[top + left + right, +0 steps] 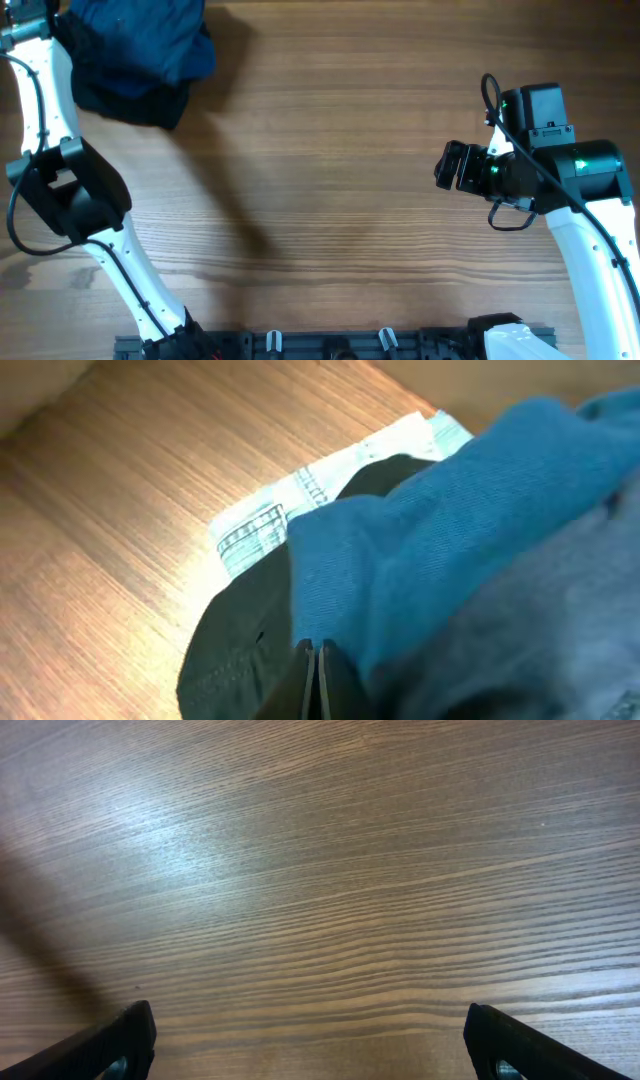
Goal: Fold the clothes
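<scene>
The clothes lie in a heap at the table's far left corner: a blue garment on top of a black garment. In the left wrist view the blue cloth drapes over the black cloth, and some pale, stitched denim sticks out onto the wood. My left gripper is shut, its tips pressed together right at the seam between the blue and black fabric; I see no cloth between them. My right gripper hangs wide open over bare wood at the right, far from the heap.
The wooden table stretches between the two arms. My left arm's elbow stands along the left edge. A black rail runs along the near edge.
</scene>
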Available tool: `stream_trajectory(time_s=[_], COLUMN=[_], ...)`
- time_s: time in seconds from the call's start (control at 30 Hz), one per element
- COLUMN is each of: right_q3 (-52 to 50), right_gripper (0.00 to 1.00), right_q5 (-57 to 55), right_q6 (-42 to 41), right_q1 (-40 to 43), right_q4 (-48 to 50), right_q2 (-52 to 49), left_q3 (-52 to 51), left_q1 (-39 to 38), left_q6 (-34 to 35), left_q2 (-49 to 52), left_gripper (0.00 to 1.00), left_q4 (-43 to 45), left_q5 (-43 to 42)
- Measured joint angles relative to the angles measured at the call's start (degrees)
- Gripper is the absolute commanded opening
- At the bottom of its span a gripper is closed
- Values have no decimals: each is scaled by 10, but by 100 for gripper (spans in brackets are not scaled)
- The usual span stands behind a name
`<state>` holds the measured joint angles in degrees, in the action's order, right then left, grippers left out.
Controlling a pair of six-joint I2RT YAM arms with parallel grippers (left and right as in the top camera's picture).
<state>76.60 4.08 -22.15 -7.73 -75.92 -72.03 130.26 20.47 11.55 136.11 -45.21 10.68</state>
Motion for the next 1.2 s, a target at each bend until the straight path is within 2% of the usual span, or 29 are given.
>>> stream_trajectory(time_s=[0.17,0.43,0.57,0.63,0.97,1.2], right_q3=[0,0,0,0,0,0], right_gripper=[100,100,100,100,100,100], right_q5=[0,0,0,0,0,0], right_q6=[0,-1,-1,-1,-5,-12], right_q1=[0,0,0,0,0,0], right_q4=[-2,-1,-1,-1,2,1], right_q2=[0,0,0,0,0,0], left_q3=[-3,1,7,6,-13,-8], left_q1=[-22,-91,-115,-123,-122,-115], left_q6=[10,83,85,85,85,85], left_q2=[-28,-192,-212,-200,11,35], left_gripper=[4,4,4,4,4,4], left_q4=[33,69,66,67,45,43], left_q5=[-3,-39,-53,-56,-50,-38])
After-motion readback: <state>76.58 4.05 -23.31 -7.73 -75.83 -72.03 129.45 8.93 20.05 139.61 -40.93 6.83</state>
